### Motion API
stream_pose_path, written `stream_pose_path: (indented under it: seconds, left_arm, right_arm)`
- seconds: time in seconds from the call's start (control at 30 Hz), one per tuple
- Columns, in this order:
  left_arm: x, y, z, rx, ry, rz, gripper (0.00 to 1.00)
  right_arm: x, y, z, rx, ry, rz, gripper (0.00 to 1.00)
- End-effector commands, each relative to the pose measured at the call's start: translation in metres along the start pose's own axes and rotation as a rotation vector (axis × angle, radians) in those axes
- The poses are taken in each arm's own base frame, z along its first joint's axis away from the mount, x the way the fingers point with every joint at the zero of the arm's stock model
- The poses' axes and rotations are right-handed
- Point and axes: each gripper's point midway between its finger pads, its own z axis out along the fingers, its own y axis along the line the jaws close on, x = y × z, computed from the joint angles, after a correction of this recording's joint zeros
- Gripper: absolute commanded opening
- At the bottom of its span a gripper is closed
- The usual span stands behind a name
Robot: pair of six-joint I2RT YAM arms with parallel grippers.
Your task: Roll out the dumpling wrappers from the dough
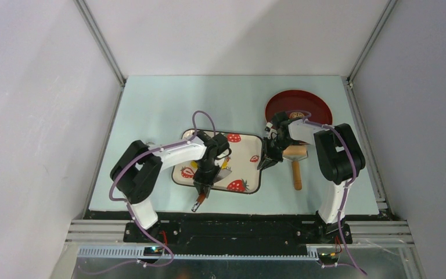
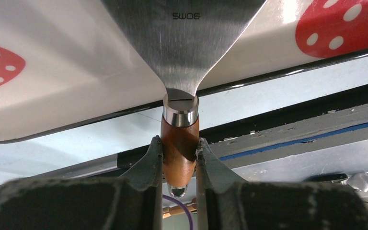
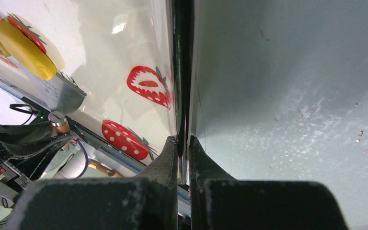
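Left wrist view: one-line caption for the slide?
Left end effector grips the scraper by its wooden handle, steel blade reaching over the strawberry-print tray.

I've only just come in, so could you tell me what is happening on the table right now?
The left gripper is clamped on the wooden handle of a metal scraper, whose blade lies flat on the strawberry-print tray, close to the yellow dough. The right gripper pinches the tray's right rim, apparently steadying it. A red plate and a wooden-handled tool sit on the table by the right arm, not being handled.
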Motion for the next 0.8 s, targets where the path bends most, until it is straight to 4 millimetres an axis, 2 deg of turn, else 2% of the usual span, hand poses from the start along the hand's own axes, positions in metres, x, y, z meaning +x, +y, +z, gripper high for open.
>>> stream_pose_path:
  seconds: [0.0,0.43,0.77]
  left_arm:
    - [-0.037,-0.003,0.001,0.018,-0.108,0.023,0.00]
    - [-0.046,-0.004,0.008,0.026,-0.101,0.028,0.00]
    - [-0.057,-0.005,0.001,0.050,-0.129,0.023,0.00]
  right_arm:
    - [0.003,0.000,-0.015,0.032,-0.014,-0.035,0.00]
    - [0.003,0.000,-0.019,0.031,-0.020,-0.034,0.00]
    - [0.004,-0.001,-0.017,0.029,-0.008,-0.029,0.00]
